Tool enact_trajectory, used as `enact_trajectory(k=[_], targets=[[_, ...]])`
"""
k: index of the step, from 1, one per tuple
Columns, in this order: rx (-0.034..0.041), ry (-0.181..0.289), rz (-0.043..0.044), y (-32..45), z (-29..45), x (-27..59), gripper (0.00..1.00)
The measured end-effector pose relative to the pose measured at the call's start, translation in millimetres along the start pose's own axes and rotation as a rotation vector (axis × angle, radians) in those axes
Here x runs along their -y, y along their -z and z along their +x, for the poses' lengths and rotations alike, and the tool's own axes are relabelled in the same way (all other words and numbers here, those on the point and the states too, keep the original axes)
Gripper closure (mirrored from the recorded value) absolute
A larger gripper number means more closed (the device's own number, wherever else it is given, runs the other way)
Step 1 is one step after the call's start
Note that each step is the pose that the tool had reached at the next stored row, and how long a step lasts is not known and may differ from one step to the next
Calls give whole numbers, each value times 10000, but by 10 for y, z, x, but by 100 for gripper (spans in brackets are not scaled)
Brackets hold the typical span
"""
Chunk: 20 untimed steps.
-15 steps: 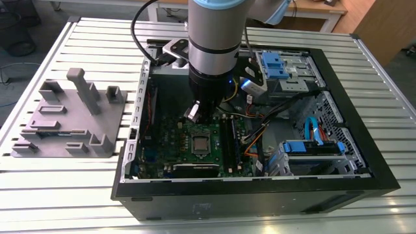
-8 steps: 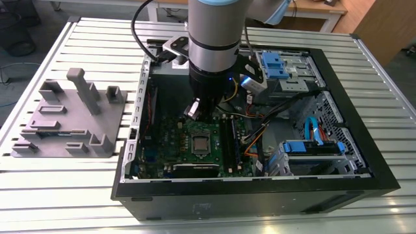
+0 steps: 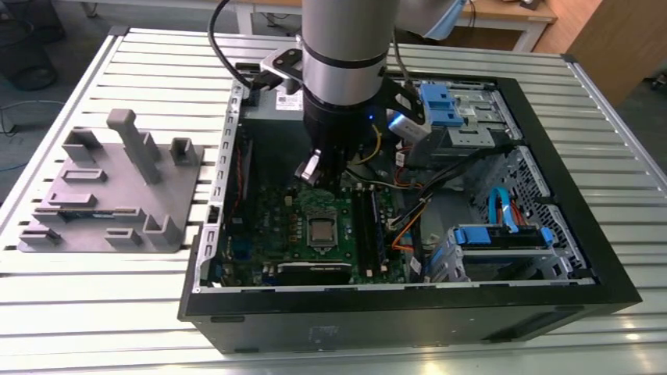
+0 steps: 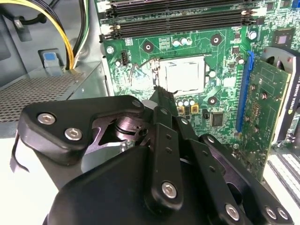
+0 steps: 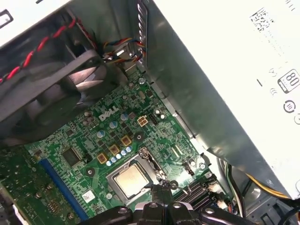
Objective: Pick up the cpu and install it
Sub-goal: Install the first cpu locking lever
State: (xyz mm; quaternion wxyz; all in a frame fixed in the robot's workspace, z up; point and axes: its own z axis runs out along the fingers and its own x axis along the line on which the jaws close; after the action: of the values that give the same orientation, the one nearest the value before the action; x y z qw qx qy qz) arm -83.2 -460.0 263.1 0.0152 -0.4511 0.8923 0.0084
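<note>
Claw [image 5: 161, 190]: above the motherboard [image 3: 312, 234] inside the open computer case [image 3: 583, 258], fingertips drawn narrow together, holding nothing, just beside the socket. Cpu [image 5: 130, 180]: seated flat in the socket, silver top showing in both wrist views [image 4: 185, 75]. Grey fixture block [image 3: 109, 195]: on the slatted counter [image 3: 94, 312], well apart

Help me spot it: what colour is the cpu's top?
Silver, on the cpu; first wrist view shows it best.

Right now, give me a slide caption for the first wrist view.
Gripper poised just above the motherboard, beside the cpu lying in its socket.
</note>
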Motion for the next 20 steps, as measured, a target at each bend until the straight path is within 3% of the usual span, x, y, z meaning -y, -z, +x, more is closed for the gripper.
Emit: enact_trajectory(k=[11,20], targets=[[-4,1,0,-8,-120,-67,89],[-4,0,0,-27,-254,-40,89]])
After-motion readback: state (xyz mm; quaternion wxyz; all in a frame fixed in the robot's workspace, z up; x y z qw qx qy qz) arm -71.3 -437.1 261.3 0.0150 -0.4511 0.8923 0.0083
